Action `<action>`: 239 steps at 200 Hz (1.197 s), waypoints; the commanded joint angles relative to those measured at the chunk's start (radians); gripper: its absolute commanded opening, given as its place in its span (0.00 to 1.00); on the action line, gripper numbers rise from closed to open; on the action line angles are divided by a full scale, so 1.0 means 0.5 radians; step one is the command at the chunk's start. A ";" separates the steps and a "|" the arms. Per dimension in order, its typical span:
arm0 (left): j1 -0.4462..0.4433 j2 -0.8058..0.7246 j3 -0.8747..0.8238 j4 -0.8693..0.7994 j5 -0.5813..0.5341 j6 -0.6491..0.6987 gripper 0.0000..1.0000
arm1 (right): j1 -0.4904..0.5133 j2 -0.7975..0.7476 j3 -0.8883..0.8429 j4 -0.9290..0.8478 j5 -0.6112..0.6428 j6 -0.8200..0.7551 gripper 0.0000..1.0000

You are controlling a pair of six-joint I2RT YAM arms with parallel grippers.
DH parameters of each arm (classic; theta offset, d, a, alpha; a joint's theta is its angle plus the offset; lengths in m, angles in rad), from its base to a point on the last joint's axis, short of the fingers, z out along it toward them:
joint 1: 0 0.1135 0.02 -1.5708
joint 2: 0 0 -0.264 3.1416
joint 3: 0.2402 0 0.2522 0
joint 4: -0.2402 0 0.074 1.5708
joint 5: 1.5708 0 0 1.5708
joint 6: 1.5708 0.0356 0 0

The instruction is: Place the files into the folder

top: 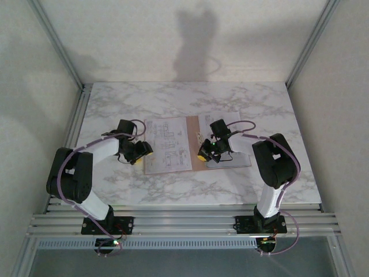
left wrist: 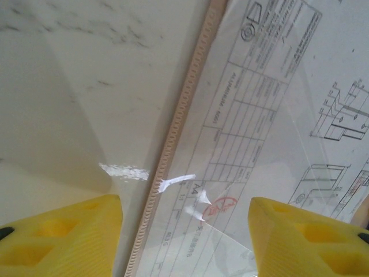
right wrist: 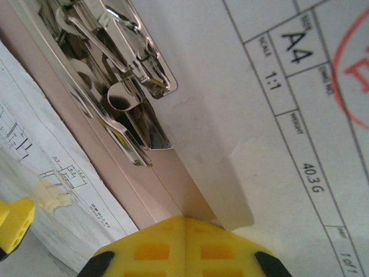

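The tan folder (top: pixel 195 144) lies open mid-table with its metal clip (right wrist: pixel 115 69) at the spine. A printed white file sheet (top: pixel 167 144) covers its left half and another white sheet (top: pixel 230 138) lies on the right. My left gripper (top: pixel 141 151) hovers at the folder's left edge. It is open (left wrist: pixel 184 202), straddling the ribbed tan edge (left wrist: pixel 179 115) and the glossy printed sheet (left wrist: pixel 259 115). My right gripper (top: pixel 204 151) is shut (right wrist: pixel 185 219), with its tips down on the tan card (right wrist: pixel 155 179) beside the corner of the right sheet (right wrist: pixel 300 115).
The marble table (top: pixel 173 98) is bounded by white walls and aluminium frame posts on the left, right and back. The rail with both arm bases (top: pixel 184 222) runs along the near edge. Bare tabletop surrounds the folder.
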 commanded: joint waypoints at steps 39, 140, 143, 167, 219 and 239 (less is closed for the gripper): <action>-0.210 0.046 0.027 -0.180 -0.274 -0.028 0.60 | 0.017 0.158 -0.081 -0.245 0.147 -0.012 0.00; -0.418 -0.124 -0.108 -0.294 -0.393 -0.298 0.63 | 0.017 0.193 -0.053 -0.251 0.127 -0.014 0.00; -0.418 -0.123 -0.107 -0.296 -0.394 -0.298 0.63 | 0.017 0.191 -0.053 -0.253 0.127 -0.014 0.00; -0.418 -0.124 -0.072 -0.360 -0.463 -0.272 0.63 | 0.017 0.192 -0.058 -0.252 0.125 -0.015 0.00; -0.450 -0.156 -0.049 -0.464 -0.611 -0.229 0.64 | 0.016 0.197 -0.058 -0.249 0.125 -0.010 0.00; -0.458 -0.165 -0.082 -0.412 -0.560 -0.223 0.64 | 0.018 0.203 -0.059 -0.242 0.123 -0.009 0.00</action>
